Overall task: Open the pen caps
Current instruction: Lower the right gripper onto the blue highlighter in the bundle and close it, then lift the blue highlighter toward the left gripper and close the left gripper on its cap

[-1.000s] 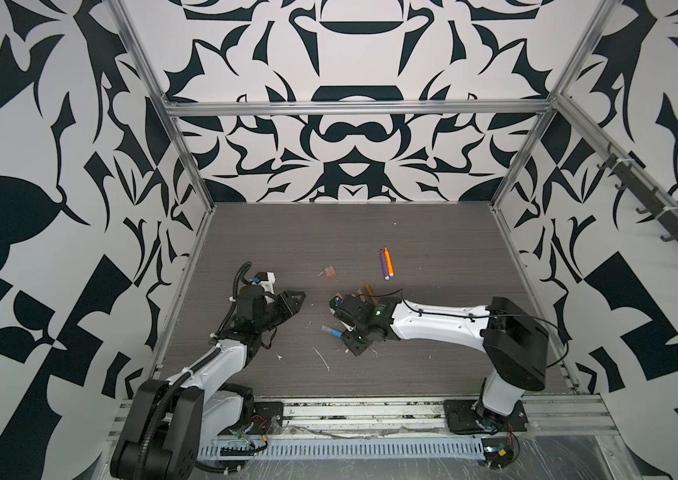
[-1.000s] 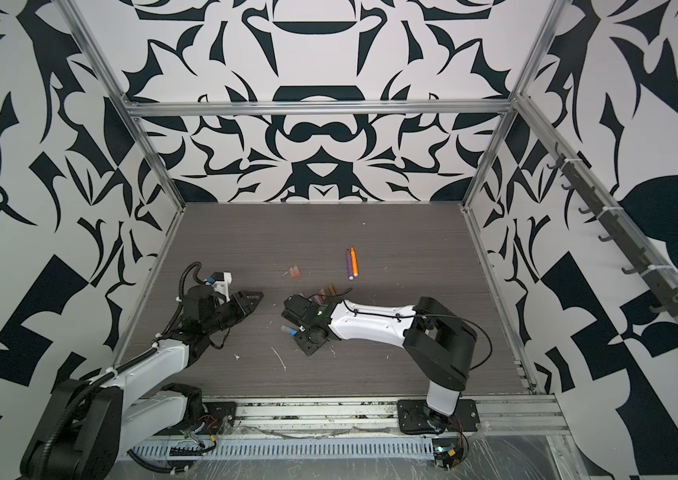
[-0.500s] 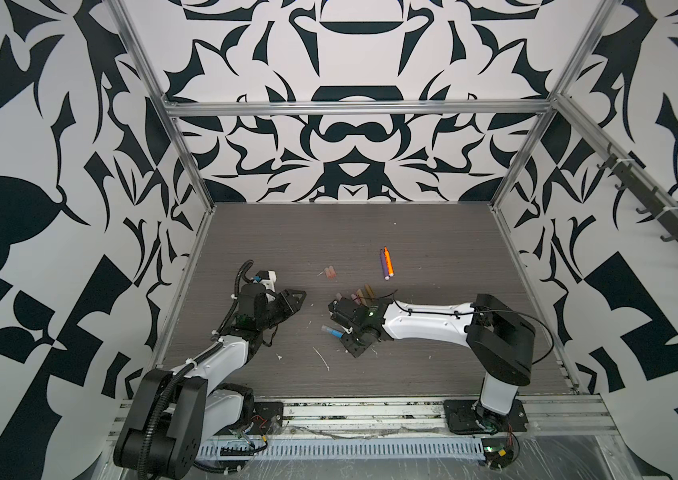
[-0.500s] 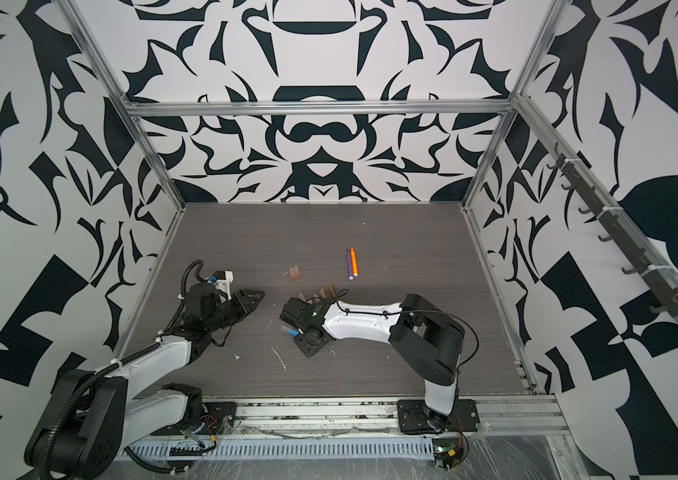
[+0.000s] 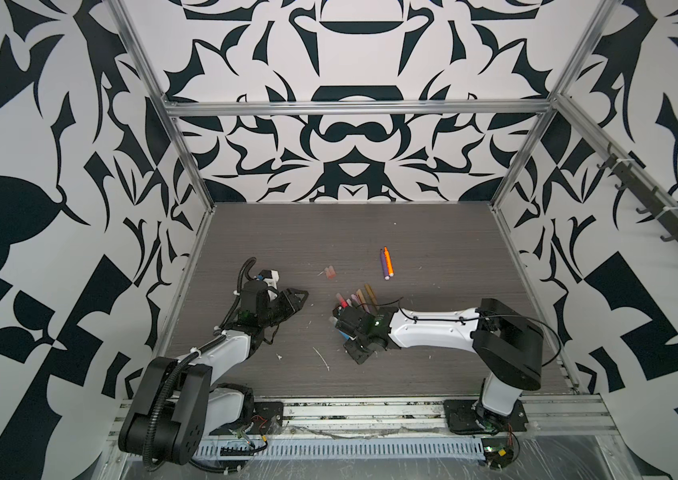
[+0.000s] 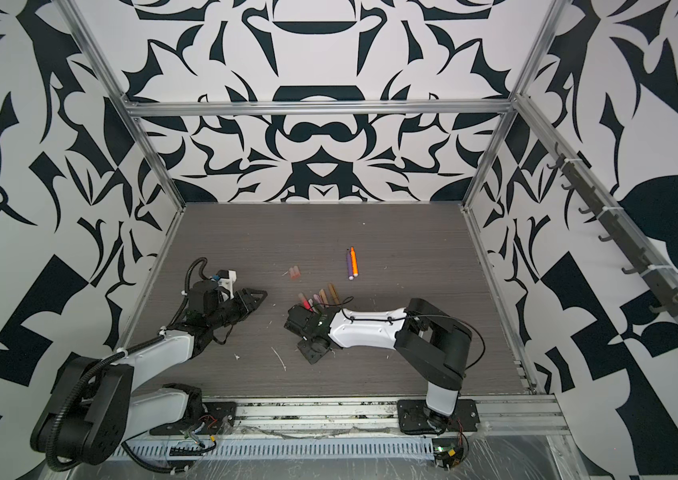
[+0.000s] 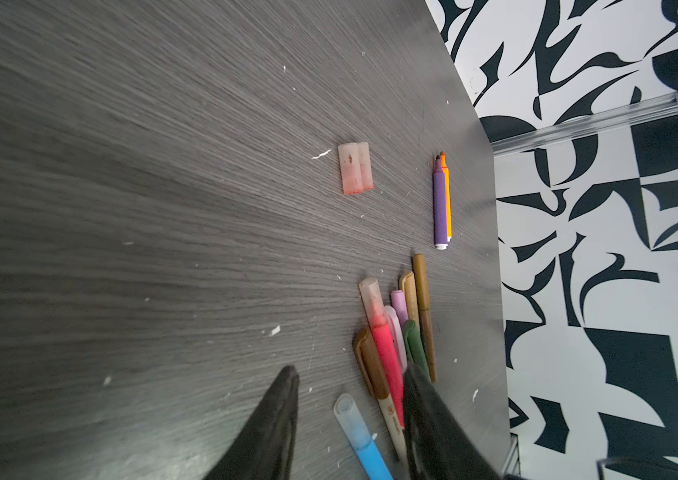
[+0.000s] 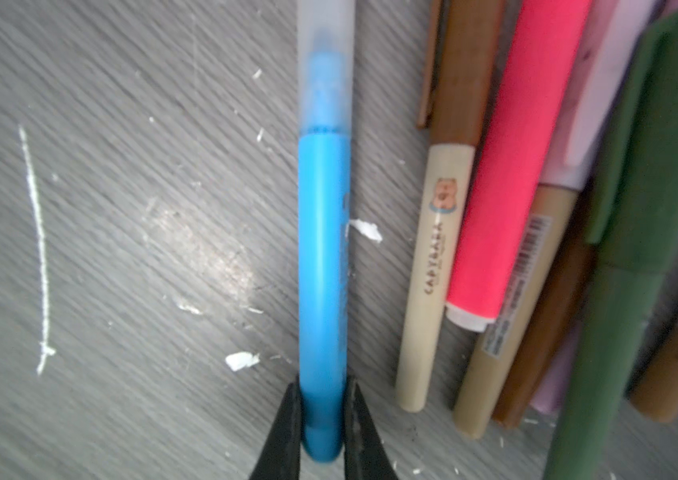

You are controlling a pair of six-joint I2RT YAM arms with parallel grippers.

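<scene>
My right gripper [image 8: 324, 415] is shut on the rear end of a blue pen [image 8: 322, 249], which lies flat on the table. Its frosted pen cap [image 8: 326, 62] is still on. My left gripper [image 7: 350, 370] stands open a short way from that cap [image 7: 347, 409] without touching it. In both top views the left gripper [image 5: 300, 296] [image 6: 259, 296] points at the right gripper [image 5: 339, 323] [image 6: 292, 323]. A bunch of capped pens [image 7: 395, 328] [image 5: 356, 299] lies beside the blue one. Two loose pale pinkish caps [image 7: 355, 168] [image 5: 330, 272] lie farther back.
A purple pen [image 5: 383, 266] and an orange pen [image 5: 388, 262] lie uncapped side by side behind the bunch. White flecks and a thin white sliver [image 5: 322, 358] dot the dark wood-grain table [image 5: 433, 249]. Patterned walls and metal rails enclose it.
My right gripper has closed onto the blue pen's end. The left gripper's fingers have stayed about as far open. Both arms have stayed nearly where they were.
</scene>
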